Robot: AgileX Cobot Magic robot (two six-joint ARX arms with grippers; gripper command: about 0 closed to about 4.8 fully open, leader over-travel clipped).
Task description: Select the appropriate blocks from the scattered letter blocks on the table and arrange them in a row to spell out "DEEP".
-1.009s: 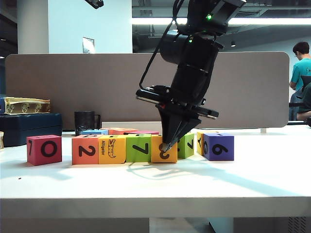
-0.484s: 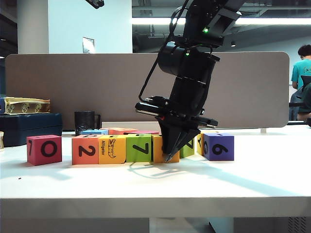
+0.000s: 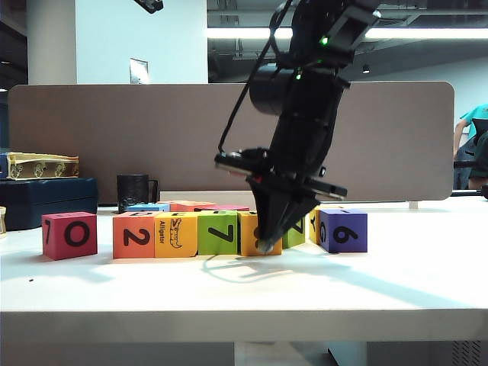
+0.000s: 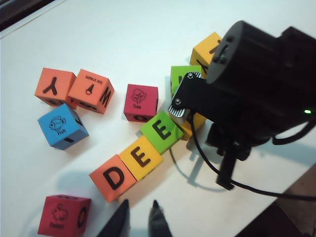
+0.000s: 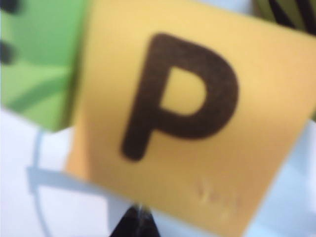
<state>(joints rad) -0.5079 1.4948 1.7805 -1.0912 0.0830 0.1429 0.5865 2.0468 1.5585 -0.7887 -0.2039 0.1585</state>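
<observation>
I see the letter blocks as matt, foam-like cubes: the yellow-orange P block (image 5: 182,123) looks faintly grainy, with small dents near one corner. The lime green block (image 4: 161,131) at its side is equally dull. The surface (image 3: 366,290) reads as smooth white laminate with a soft sheen. My right claw (image 3: 264,245) looks like black matt plastic.
</observation>
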